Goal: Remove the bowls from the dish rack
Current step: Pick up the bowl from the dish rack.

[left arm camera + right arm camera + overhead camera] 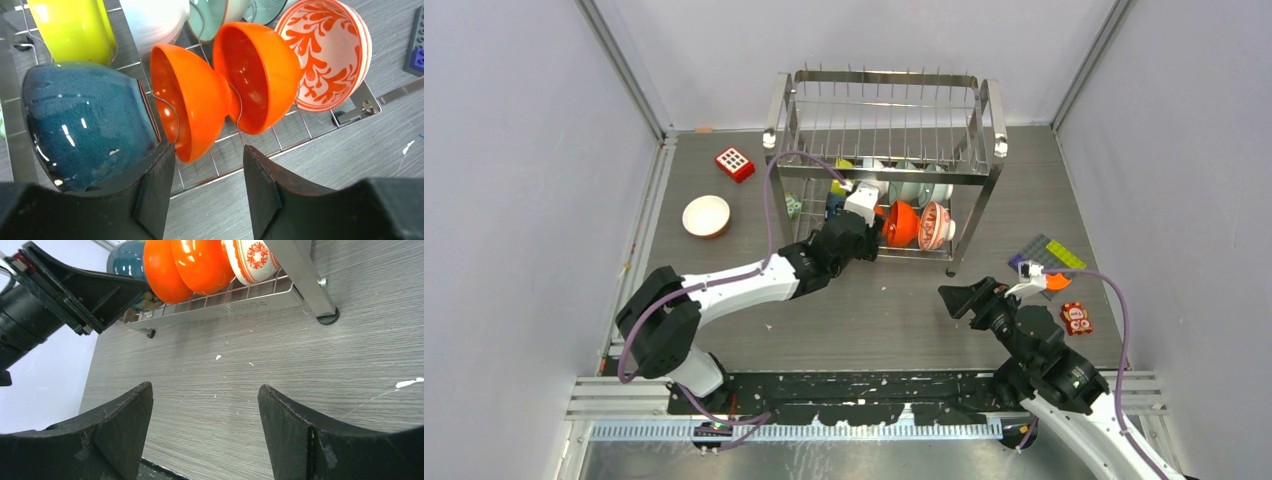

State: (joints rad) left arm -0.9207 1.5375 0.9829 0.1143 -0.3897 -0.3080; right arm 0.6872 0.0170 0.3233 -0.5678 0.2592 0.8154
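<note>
The steel dish rack point(884, 110) stands at the back middle. Its lower tier holds bowls on edge: a dark blue bowl point(85, 120), two orange bowls point(192, 100) point(260, 75), a red-and-white patterned bowl point(327, 52), a lime-yellow bowl point(75, 27), a white bowl point(155, 20) and a pale teal bowl point(207, 15). My left gripper point(209, 150) is open at the rack's front, its left finger against the dark blue bowl, the nearer orange bowl just ahead. My right gripper point(205, 390) is open and empty over the bare table. One white bowl point(706, 215) sits on the table at the left.
A red square block with white dots point(735, 163) lies at the back left. Flat toy bricks point(1048, 255) and a small red toy point(1077, 318) lie at the right. The rack's foot point(327, 317) stands in front of my right gripper. Grey walls close in both sides.
</note>
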